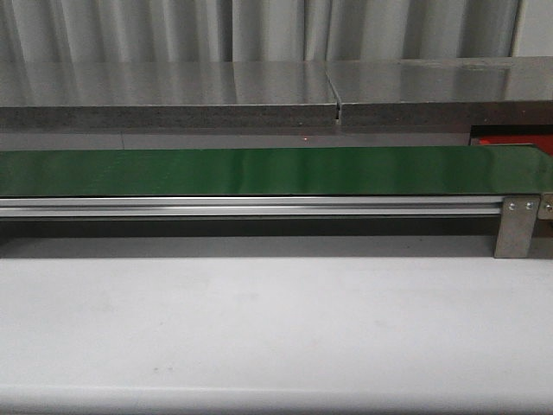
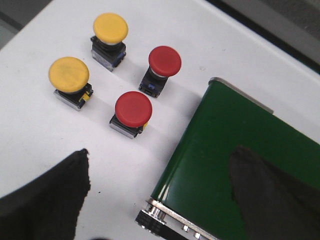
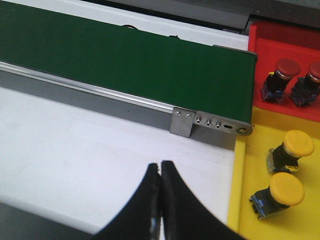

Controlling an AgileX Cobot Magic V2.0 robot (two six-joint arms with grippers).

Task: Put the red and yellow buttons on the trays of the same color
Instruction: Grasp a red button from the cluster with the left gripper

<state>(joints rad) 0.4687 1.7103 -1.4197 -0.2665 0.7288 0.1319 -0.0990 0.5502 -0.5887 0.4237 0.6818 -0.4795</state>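
Four buttons stand on the white table off the end of the green belt point(image 2: 240, 145): two yellow ones point(image 2: 69, 75) point(image 2: 110, 27) farther from the belt's edge, two red ones point(image 2: 133, 107) point(image 2: 164, 61) nearer it. The left gripper point(image 2: 160, 195) hangs over them with its fingers spread wide and nothing between them. The right gripper point(image 3: 160, 200) has its fingers pressed together, empty, near the yellow tray point(image 3: 280, 170), which holds two yellow buttons, with two red ones on the red tray point(image 3: 280, 35) beyond. These look like small, rigid, light plastic pieces; the domed caps are probably slick, so the squarer dark base under the cap seems the safer place to pinch.
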